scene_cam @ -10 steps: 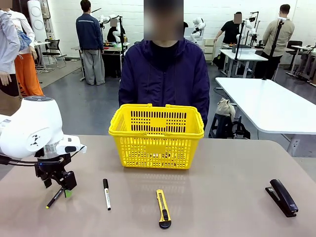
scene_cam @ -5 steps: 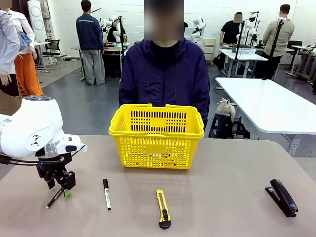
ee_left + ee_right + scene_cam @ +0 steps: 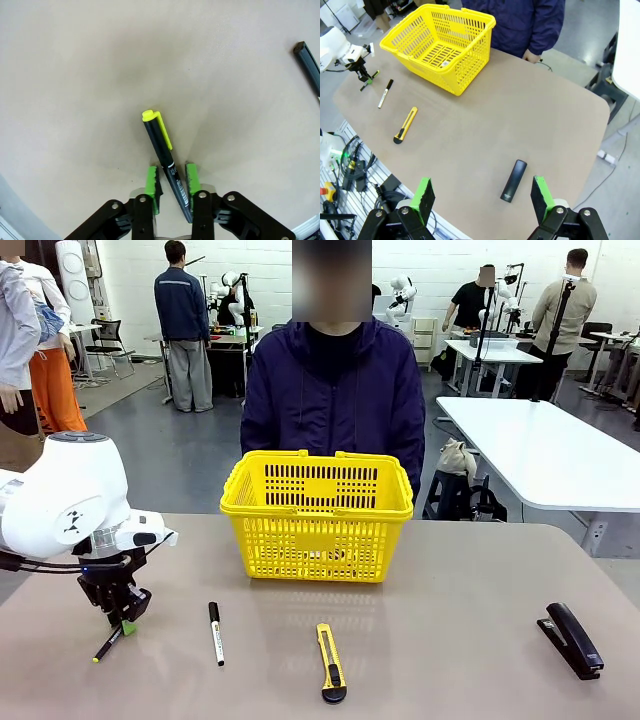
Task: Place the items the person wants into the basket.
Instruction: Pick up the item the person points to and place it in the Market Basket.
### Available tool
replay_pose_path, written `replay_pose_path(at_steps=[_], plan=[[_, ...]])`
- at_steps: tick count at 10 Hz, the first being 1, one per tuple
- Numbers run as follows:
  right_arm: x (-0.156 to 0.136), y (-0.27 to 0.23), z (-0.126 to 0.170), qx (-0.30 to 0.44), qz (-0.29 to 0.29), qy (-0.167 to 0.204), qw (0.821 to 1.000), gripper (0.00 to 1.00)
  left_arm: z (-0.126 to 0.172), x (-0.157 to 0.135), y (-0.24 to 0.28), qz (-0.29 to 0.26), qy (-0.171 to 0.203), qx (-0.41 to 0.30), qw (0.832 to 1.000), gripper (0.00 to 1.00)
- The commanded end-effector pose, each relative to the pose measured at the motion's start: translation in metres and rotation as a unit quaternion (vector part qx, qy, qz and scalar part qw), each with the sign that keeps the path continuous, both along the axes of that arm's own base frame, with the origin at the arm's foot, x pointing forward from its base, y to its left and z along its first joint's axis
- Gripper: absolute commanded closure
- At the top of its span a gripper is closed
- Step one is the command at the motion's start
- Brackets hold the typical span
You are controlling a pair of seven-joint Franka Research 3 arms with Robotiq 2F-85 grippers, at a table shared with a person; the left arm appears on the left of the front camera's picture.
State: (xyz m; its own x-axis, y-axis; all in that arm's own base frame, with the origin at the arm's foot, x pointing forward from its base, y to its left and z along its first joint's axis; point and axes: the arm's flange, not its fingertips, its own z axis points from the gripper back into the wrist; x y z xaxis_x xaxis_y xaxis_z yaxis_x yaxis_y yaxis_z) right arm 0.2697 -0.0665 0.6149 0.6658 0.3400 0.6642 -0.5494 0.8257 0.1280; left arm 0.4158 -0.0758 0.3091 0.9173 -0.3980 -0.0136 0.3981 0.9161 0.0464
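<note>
Left wrist view: left pincer (image 3: 171, 175) clamped on slim black pen with yellow-green ends (image 3: 159, 145). Right wrist view: right pincer (image 3: 481, 190) apart, black stapler (image 3: 514, 180) beyond.

left claw (image 3: 122, 621) | jaws drawn in onto pen (image 3: 159, 137) | raised slightly

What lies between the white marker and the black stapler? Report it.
Front view: the yellow utility knife lies between the marker and the stapler, touching neither.

Yellow basket (image 3: 290, 545), black pen (image 3: 164, 150), black stapler (image 3: 571, 639)
</note>
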Motion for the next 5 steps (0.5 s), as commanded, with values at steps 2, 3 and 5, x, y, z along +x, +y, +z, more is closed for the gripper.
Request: replay_pose_path(at_steps=[2, 3, 5], plan=[[0.0015, 0.0017, -0.0013, -0.011, -0.01, 0.005, 1.0, 0.0, -0.0022, 0.0009, 0.004, -0.005, 0.004, 0.003, 1.0, 1.0], [0.0015, 0.0017, -0.0013, -0.011, -0.01, 0.005, 1.0, 0.0, -0.0014, 0.0005, 0.0045, -0.006, 0.004, 0.004, 1.0, 1.0], [0.0015, 0.0017, -0.0013, -0.011, -0.01, 0.005, 1.0, 0.0, 0.0064, 0.0005, 0.0055, -0.007, 0.001, 0.001, 1.0, 1.0]])
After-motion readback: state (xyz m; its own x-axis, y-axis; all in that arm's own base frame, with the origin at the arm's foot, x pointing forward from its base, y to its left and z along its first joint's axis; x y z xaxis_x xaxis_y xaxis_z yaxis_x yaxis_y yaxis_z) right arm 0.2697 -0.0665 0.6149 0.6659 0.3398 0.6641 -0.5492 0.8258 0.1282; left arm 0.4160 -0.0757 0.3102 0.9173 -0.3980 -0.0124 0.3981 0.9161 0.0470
